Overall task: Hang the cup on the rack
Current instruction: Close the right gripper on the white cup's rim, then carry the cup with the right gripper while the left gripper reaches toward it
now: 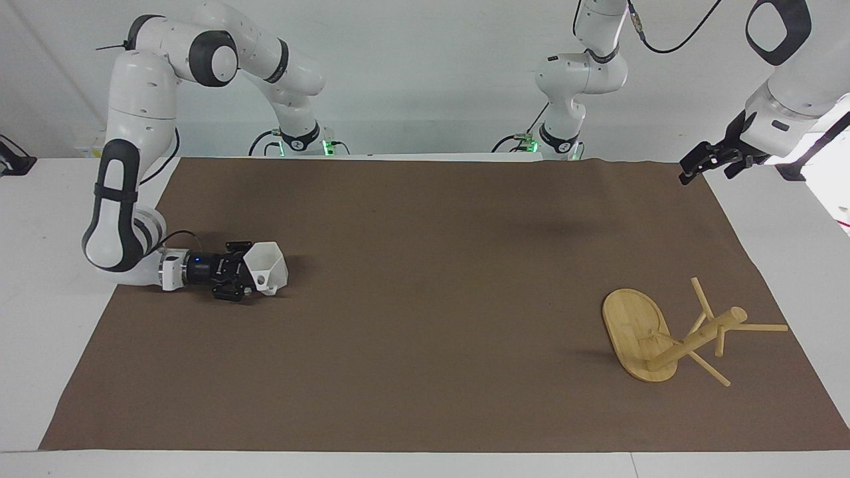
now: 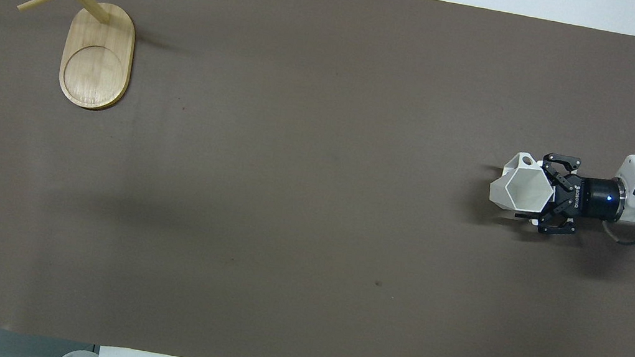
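Observation:
The white faceted cup (image 1: 267, 264) stands upright on the brown mat at the right arm's end of the table; it also shows in the overhead view (image 2: 519, 186). My right gripper (image 1: 254, 273) is low at the mat and open. Its fingers straddle the cup, one on each side, in the overhead view (image 2: 529, 186). The bamboo rack (image 1: 637, 328) stands at the left arm's end, farther from the robots than the cup, its pegs bare (image 2: 96, 60). My left gripper (image 1: 705, 162) waits raised over the mat's corner.
The brown mat (image 1: 425, 345) covers most of the white table. Nothing else lies on the mat between the cup and the rack.

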You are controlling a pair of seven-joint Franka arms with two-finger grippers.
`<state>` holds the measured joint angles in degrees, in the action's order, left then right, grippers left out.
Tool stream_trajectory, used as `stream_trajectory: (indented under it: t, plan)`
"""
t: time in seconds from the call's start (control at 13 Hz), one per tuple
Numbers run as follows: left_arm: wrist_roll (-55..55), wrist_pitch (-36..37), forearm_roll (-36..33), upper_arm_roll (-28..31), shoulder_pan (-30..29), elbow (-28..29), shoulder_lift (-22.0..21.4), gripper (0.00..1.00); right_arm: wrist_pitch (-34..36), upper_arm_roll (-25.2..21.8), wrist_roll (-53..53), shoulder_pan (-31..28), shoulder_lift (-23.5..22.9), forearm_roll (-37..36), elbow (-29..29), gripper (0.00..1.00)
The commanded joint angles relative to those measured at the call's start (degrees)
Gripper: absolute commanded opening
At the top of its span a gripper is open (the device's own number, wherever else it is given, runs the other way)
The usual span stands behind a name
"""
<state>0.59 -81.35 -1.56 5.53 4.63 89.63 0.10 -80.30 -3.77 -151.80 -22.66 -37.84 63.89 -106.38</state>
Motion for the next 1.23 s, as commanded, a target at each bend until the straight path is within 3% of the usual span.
stream_trajectory:
  t: [0.0,0.23,0.31,0.46,0.54,0.62,0.85,1.0,1.15]
  plan:
    - [-0.42,0.76,-0.82,-0.26,-0.32,-0.33,0.08,1.00,-1.35,-0.10,-2.01,1.04,2.16,1.14,-3.83,1.00]
    - [-0.51,0.76,-0.82,-0.26,-0.32,-0.33,0.08,1.00,-1.35,-0.10,-2.01,2.26,2.16,1.41,-3.75,0.98]
    - [-0.42,0.76,-0.82,-0.26,-0.32,-0.33,0.08,1.00,-1.35,-0.10,-2.01,2.36,2.16,1.93,-3.48,0.89]
    - [-0.42,0.76,-0.82,-0.26,-0.32,-0.33,0.08,1.00,-1.44,-0.10,-1.66,2.62,2.16,2.90,-3.04,0.51]
    - [-0.51,0.76,-0.82,-0.26,-0.32,-0.33,0.08,1.00,-1.87,-0.10,-0.88,3.75,2.25,4.21,-2.78,0.35]
    - [-0.51,0.76,-0.82,-0.26,-0.32,-0.33,0.08,1.00,-2.31,-0.01,0.61,5.15,2.51,5.61,-2.08,0.27]
    - [-0.33,0.76,-0.82,-0.34,0.21,-0.33,-0.01,1.00,-9.41,-0.01,10.43,14.28,8.21,12.88,-1.37,0.26]
    - [1.06,0.93,-0.73,-1.04,0.73,-0.42,-0.09,1.00,-13.55,-0.01,14.32,22.27,8.49,24.82,-1.37,0.26]
    - [11.66,0.76,-0.73,-1.05,7.21,-0.33,-0.10,1.00,-17.77,-0.01,14.51,30.44,8.58,35.72,-2.42,0.26]
